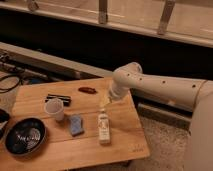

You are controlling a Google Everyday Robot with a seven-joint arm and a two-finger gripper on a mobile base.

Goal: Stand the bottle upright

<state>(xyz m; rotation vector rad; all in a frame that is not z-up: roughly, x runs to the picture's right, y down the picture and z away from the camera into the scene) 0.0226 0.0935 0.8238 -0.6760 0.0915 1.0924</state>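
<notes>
The bottle point(104, 128) is small, slim and pale cream, with a white cap. It lies flat on the wooden table point(125, 145), cap end pointing away from me, right of the centre. My gripper point(104, 103) hangs at the end of the white arm point(150, 85), which reaches in from the right. It is just above and behind the bottle's cap end, apart from it. Nothing shows in the gripper.
A white paper cup point(54, 108) stands left of the bottle, with a blue sponge point(76, 125) between them. A black bowl point(24, 136) sits at the front left. A flat black item point(58, 98) and a reddish-brown item point(87, 90) lie near the far edge. The table's right edge is close to the bottle.
</notes>
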